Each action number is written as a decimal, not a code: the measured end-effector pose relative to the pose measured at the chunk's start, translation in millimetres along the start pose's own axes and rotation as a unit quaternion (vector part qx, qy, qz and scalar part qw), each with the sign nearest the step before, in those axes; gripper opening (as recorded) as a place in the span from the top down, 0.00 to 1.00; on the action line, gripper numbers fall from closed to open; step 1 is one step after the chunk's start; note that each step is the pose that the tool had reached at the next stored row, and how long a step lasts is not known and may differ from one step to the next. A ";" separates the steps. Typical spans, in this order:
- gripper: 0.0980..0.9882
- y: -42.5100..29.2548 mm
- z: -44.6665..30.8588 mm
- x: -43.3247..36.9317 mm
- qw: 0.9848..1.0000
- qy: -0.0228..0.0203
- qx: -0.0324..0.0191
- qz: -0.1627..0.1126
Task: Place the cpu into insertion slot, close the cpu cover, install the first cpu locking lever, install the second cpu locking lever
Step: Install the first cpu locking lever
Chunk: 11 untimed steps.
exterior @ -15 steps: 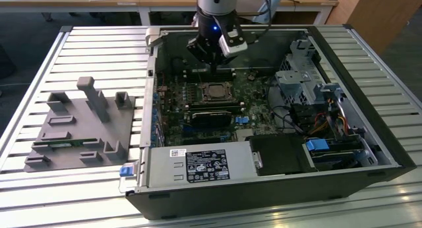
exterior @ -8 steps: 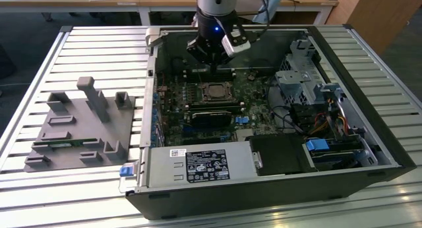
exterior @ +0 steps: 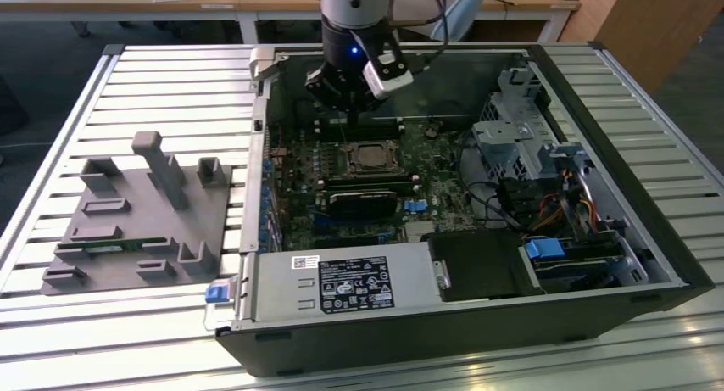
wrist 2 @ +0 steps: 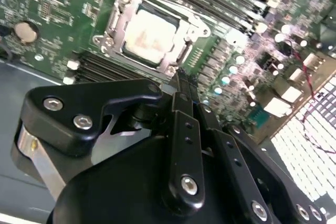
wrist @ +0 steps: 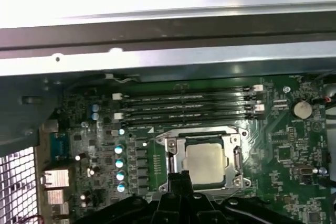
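Observation:
The cpu [wrist 2: 148,36] [wrist: 205,163], a small silvery square, lies in the insertion slot [exterior: 368,158] on the green board. The cpu cover [wrist 2: 185,20] [wrist: 234,140], a thin metal frame, lies flat around the chip. Thin lever rods run along the socket's sides; I cannot tell whether they are latched. My gripper [wrist 2: 178,80] [wrist: 178,176] hangs just beside one edge of the socket, its black fingers pressed together with nothing between them. In the exterior view the gripper [exterior: 342,118] sits above the board, behind the socket.
The open computer case [exterior: 453,323] lies on a slatted metal table. Inside are long memory slots [wrist: 184,106], a black finned card [exterior: 362,203], a power supply [exterior: 334,285] and a drive cage [exterior: 526,145]. A grey fixture block [exterior: 142,209] stands at the exterior view's left.

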State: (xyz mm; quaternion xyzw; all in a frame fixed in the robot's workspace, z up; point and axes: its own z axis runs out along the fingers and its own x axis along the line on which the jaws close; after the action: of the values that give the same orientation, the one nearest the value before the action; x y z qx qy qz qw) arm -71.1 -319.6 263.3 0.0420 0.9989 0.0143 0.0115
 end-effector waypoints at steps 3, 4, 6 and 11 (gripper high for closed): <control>0.99 0.1 0.4 7.0 1.000 0.000 0.000 0.000; 0.99 0.3 0.7 9.9 1.000 0.000 0.000 0.000; 0.99 2.1 1.2 16.3 1.000 0.000 0.000 0.000; 0.99 8.4 4.4 26.3 1.000 -0.001 0.000 0.000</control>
State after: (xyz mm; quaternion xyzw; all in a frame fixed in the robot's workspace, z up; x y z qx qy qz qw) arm -96.5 -308.9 258.6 0.0419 0.9989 0.0143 0.0121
